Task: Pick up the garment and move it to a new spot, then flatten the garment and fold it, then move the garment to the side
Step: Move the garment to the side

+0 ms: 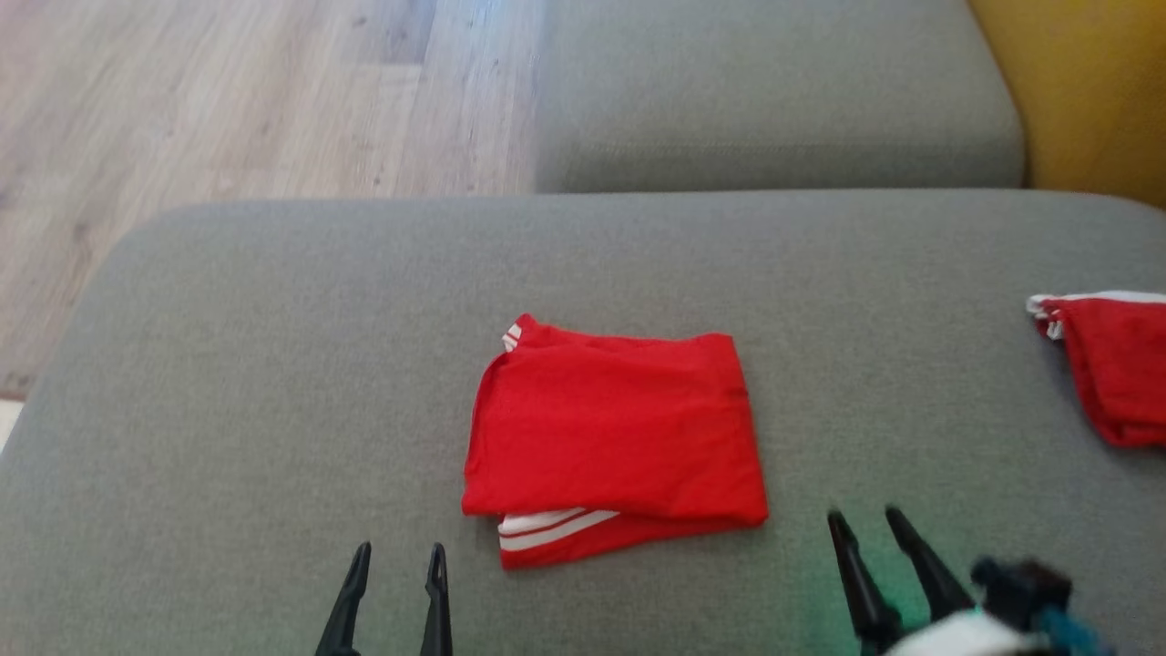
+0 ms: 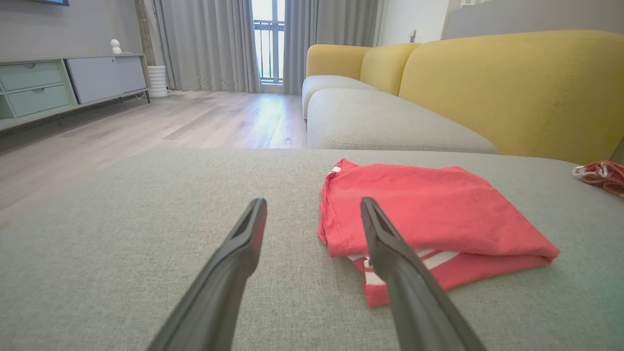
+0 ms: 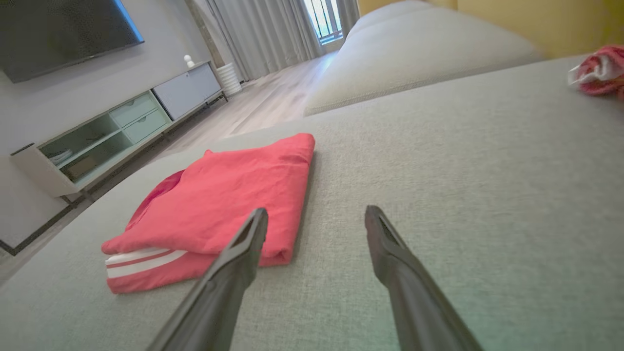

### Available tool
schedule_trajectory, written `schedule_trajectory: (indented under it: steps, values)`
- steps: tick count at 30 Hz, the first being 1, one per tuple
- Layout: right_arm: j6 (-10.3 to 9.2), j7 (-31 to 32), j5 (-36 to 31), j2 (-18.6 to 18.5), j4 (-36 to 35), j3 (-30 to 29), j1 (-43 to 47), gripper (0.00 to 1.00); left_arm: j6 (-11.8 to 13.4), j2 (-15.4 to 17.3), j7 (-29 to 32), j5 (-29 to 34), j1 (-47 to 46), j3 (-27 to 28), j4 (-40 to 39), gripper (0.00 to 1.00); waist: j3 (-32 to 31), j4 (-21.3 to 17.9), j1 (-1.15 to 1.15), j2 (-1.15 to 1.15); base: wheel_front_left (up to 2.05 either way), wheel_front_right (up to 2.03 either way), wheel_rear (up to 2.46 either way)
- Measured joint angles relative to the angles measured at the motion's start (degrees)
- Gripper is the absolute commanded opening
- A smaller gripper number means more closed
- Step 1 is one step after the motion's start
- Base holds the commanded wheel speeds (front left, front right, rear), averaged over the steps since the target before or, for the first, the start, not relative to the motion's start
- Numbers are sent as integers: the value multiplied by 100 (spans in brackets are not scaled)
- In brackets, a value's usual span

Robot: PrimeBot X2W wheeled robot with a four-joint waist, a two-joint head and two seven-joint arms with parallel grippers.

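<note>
A red garment (image 1: 615, 437) with white stripes lies folded into a neat rectangle in the middle of the grey cushion (image 1: 228, 364). It also appears in the left wrist view (image 2: 429, 219) and the right wrist view (image 3: 224, 200). My left gripper (image 1: 399, 554) stands open near the front edge, just left of the garment's near corner, holding nothing. On the other side my right gripper (image 1: 864, 519) is open too, a little right of the garment's near right corner and apart from it. Both pairs of fingers (image 2: 243, 243) (image 3: 248, 243) hover over bare cushion.
A second red and white garment (image 1: 1107, 364) lies bunched at the cushion's right edge. Behind is another grey sofa seat (image 1: 774, 91) with a yellow backrest (image 1: 1084, 91). Wood floor (image 1: 228, 100) lies to the left, with a TV cabinet (image 3: 112, 131) beyond.
</note>
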Motion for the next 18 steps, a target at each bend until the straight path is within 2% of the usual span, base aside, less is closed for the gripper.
schedule_trajectory:
  steps: [4,11,18]
  values:
    - [0,364,693,-176,300,297,-726,100,-8,-37,0,1,-43,-22,64,100,193,62,0,0,0,0,0]
    - [0,1370,2182,-454,579,788,-1662,100,-103,-119,0,60,-426,-126,123,100,622,213,1,0,0,0,0]
    - [0,1936,3118,-670,990,936,-2264,100,-148,-187,0,100,-722,-169,171,100,990,406,1,0,0,0,0]
